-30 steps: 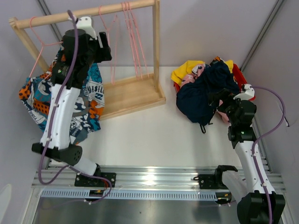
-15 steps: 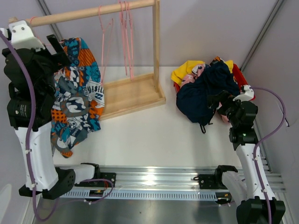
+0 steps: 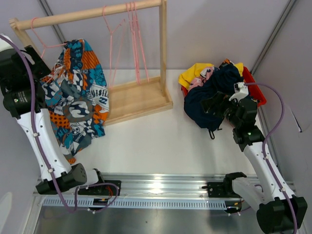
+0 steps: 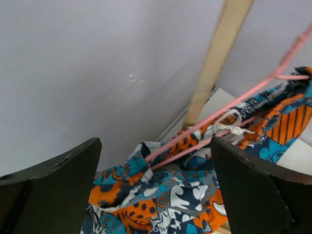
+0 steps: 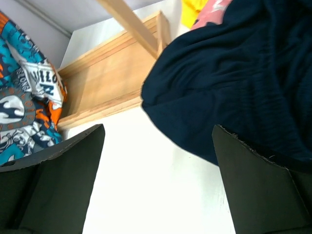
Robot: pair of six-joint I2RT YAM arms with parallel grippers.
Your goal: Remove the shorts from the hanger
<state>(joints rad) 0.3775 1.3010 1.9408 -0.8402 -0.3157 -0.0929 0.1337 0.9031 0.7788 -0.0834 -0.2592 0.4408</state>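
Blue-orange-white patterned shorts [image 3: 78, 105] hang from a pink hanger [image 3: 46, 48] at the left end of the wooden rack [image 3: 87, 13]. My left gripper [image 3: 35, 57] is open and empty, left of the shorts. In the left wrist view the shorts [image 4: 170, 190] and the hanger's wires [image 4: 219, 119] lie beyond the open left gripper [image 4: 156, 161]. My right gripper [image 3: 213, 108] is open and empty at the near-left edge of the navy shorts [image 3: 207, 100]. In the right wrist view the navy shorts [image 5: 234, 83] lie just past the open right gripper [image 5: 158, 146].
Several empty pink hangers [image 3: 132, 44] hang on the rail. The rack's wooden base [image 3: 139, 100] lies on the white table [image 3: 156, 141]. Yellow shorts [image 3: 192, 74] and pink shorts [image 3: 199, 84] are piled with the navy pair on a red bin [image 3: 256, 87]. A grey wall [image 4: 87, 73] stands close on the left.
My left arm has swung from in front of the rack to its far left, uncovering the patterned shorts. My right gripper has moved left over the navy shorts.
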